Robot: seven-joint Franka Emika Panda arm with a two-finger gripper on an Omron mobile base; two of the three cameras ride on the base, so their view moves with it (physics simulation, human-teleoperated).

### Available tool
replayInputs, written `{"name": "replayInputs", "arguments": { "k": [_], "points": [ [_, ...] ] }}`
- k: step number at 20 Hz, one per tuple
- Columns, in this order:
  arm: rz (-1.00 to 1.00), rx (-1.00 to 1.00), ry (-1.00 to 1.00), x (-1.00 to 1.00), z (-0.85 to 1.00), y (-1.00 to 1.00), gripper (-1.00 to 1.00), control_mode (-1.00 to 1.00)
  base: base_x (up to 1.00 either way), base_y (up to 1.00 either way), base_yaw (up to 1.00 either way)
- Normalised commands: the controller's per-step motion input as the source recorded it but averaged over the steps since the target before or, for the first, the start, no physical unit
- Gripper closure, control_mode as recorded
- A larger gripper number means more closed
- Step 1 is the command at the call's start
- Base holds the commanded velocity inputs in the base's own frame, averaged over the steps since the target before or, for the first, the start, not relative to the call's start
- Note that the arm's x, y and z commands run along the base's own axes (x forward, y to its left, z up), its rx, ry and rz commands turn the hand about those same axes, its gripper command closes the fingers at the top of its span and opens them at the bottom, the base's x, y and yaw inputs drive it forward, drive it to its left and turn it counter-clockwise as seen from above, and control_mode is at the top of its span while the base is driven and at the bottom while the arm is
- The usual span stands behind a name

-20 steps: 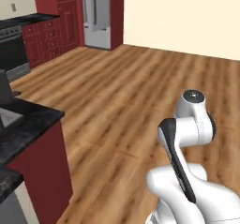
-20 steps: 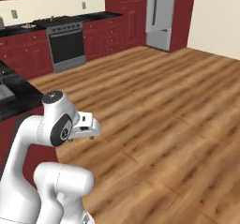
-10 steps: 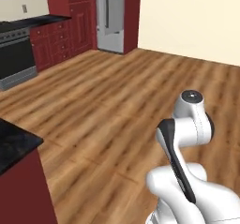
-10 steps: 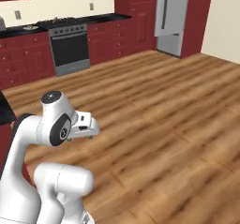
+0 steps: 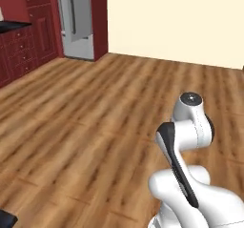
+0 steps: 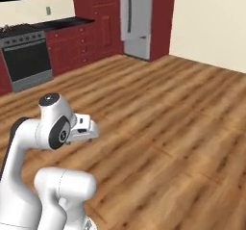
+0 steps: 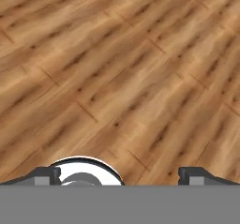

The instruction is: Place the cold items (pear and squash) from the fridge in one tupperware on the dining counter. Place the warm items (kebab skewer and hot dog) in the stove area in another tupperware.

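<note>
Wooden floor (image 5: 95,122) planks spread between the robot and the fridge (image 5: 76,19), which stands closed at the far end of the room, set into dark red cabinets (image 6: 101,17). Left of the fridge, along the same wall, sits a grey stove (image 6: 26,60) under a black tabletop (image 6: 67,22). A cream wall (image 5: 181,22) runs to the fridge's right. The arm is folded close to its base, well apart from the fridge, its gripper (image 7: 119,174) pointed down at bare floor, jaws spread wide with nothing between them.
</note>
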Motion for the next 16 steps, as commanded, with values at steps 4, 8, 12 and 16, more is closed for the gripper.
{"name": "replayInputs", "arguments": {
  "k": [4, 8, 12, 16],
  "points": [
    [0.0, 0.0, 0.0, 0.0, 0.0, 0.0, -1.0, 1.0, 1.0, 0.5, -0.59],
    [0.0, 0.0, 0.0, 0.0, 0.0, 0.0, -1.0, 1.0, 1.0, 0.86, -0.48],
    [0.0, 0.0, 0.0, 0.0, 0.0, 0.0, -1.0, 1.0, 1.0, 1.0, -0.28],
    [0.0, 0.0, 0.0, 0.0, 0.0, 0.0, -1.0, 1.0, 1.0, 1.0, -0.14]
  ]
}}
